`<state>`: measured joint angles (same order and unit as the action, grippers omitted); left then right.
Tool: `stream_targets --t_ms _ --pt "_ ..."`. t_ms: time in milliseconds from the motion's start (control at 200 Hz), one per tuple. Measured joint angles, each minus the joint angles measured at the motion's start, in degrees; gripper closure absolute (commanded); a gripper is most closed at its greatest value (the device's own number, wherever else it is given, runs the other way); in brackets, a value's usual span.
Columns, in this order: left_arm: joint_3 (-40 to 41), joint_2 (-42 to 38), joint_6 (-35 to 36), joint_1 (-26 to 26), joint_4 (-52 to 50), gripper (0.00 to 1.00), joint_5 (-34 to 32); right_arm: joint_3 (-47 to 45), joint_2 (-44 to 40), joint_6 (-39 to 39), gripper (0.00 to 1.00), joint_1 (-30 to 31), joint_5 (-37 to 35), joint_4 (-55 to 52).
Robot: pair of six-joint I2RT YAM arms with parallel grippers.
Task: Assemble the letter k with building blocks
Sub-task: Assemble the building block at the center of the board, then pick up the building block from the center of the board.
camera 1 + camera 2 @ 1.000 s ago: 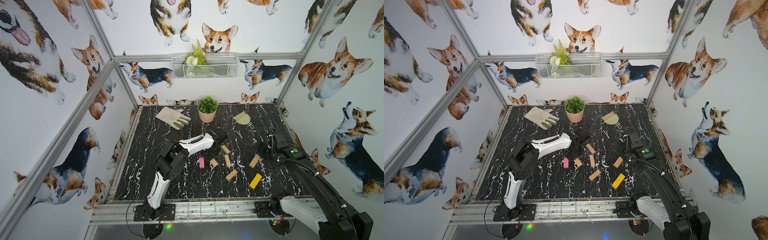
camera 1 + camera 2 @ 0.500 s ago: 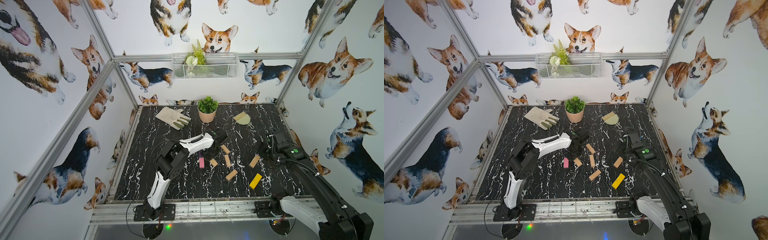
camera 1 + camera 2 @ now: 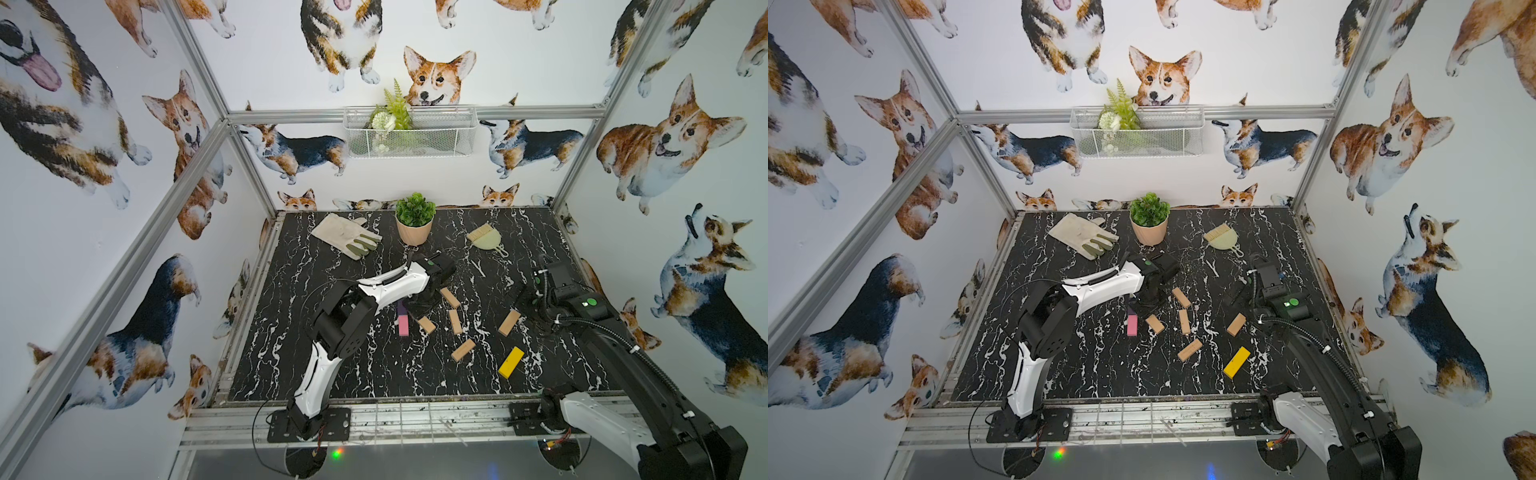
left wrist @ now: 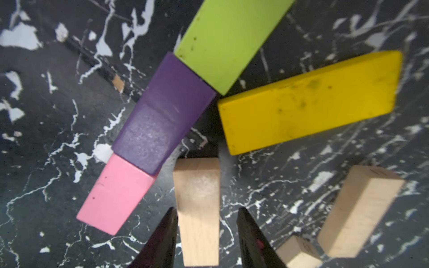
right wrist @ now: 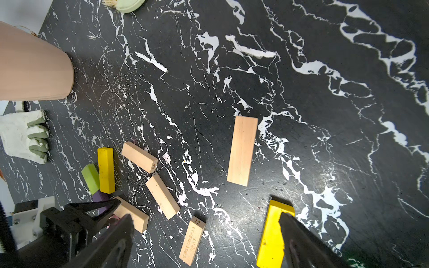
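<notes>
Tan wood block (image 4: pixel 197 185) between left gripper (image 4: pixel 206 208) fingers; jaws slightly parted, grip seemingly loose. Right gripper (image 5: pixel 204 217) spread wide, empty, beside near-right yellow block (image 5: pixel 269 232).

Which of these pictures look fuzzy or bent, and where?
Left wrist view: soft throughout, even the central purple block. Right wrist view: table veins crisp, only the right tool blurred. In both top views: sharp, evenly lit, frame posts splaying outward.

Bright, even light fills both top views, bowed at the edges. Shadows are short and soft. The left wrist view blurs the lime green oblong block (image 4: pixel 222 39); the right wrist view is sharper.
</notes>
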<state>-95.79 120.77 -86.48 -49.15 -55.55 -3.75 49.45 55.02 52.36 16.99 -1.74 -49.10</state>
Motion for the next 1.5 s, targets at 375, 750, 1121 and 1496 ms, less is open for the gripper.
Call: stream_targets --t_ms 375,750,1121,1496 --pt "-3.63 -15.80 14.58 -0.94 4.94 0.14 -8.13 6.67 6.01 -8.00 0.00 6.67 1.57 2.05" --pt "11.72 -28.94 44.59 14.45 7.78 0.00 -4.07 19.52 32.28 -21.77 0.23 11.89 8.35 5.51" --pt "32.24 -38.32 58.36 30.12 10.99 0.00 4.44 37.99 57.37 -35.67 0.33 17.46 6.01 -0.98" --pt "34.62 -41.81 60.81 31.50 13.88 0.00 5.27 42.01 66.36 -38.84 0.41 17.51 2.89 -3.80"
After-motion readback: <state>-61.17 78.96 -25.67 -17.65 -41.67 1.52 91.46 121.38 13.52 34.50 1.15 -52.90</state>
